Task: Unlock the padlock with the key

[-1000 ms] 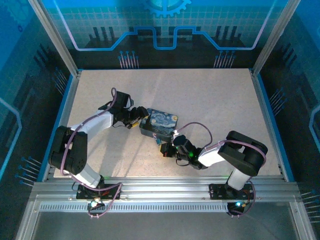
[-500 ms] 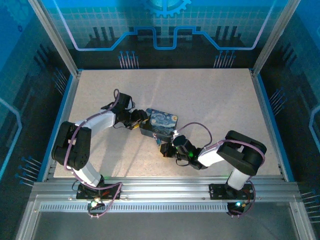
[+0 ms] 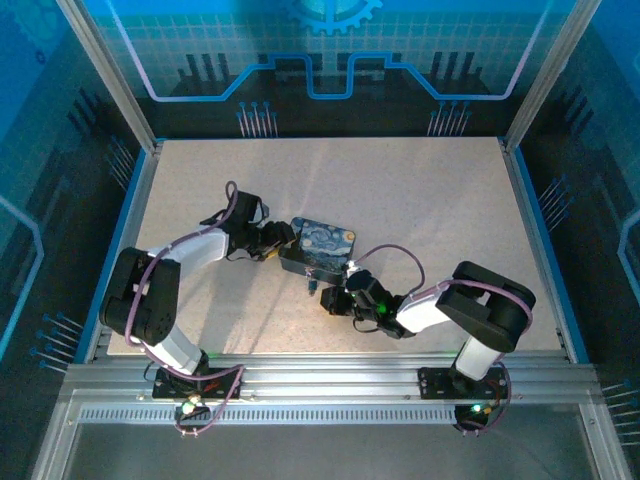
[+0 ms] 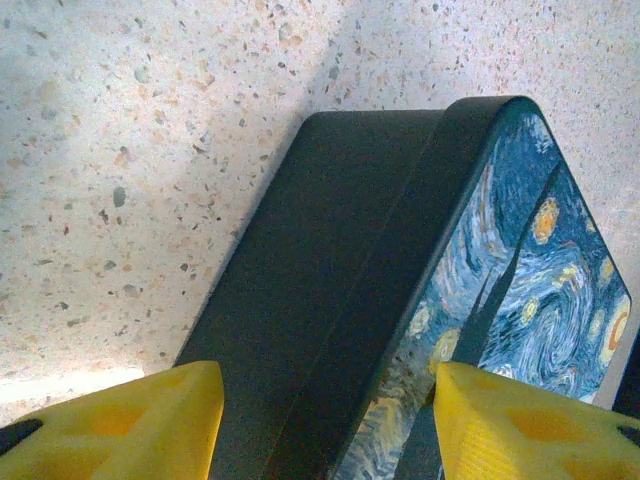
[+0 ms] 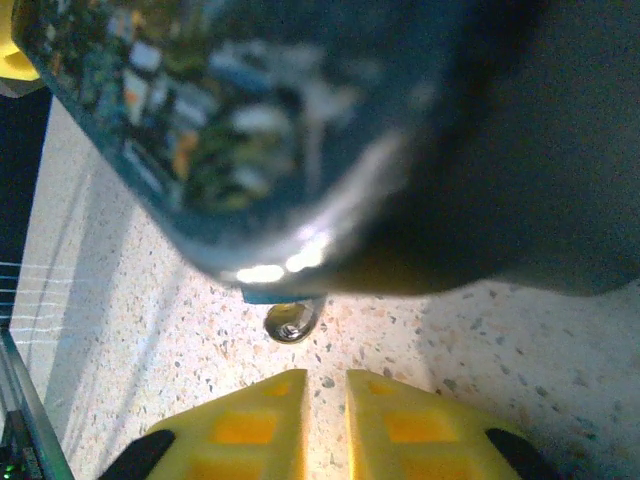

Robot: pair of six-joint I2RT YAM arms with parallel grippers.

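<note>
We find the painted tin box (image 3: 326, 243) near the middle of the speckled tabletop (image 3: 430, 190), lying aslant to its edges. The left fingers (image 4: 120, 425) stand one on each side of the box end that faces the tabletop's left edge. One yellow finger lies against the dark side wall and the other against the painted lid. We read this as a grasp on the box, though the lower part of both fingers is cut off at the bottom of the left wrist view.

On the side of the box toward the near edge, the padlock (image 5: 290, 322) appears as a small silvery round piece with a dark centre. It sits just under the box's rim, close over the tabletop. Its shackle is lost behind the blurred box wall, so we cannot tell whether it is fastened or released. From above it is too small to judge.

The right fingers (image 5: 240, 425) point at the padlock from the near-edge side, just short of it and apart from it. A narrow slit separates them, and we see nothing held in it. The key is too small to make out, and we cannot tell whether it sits in the padlock. In the right wrist view the box is badly out of focus, with a glare streak along its lower edge.
</note>
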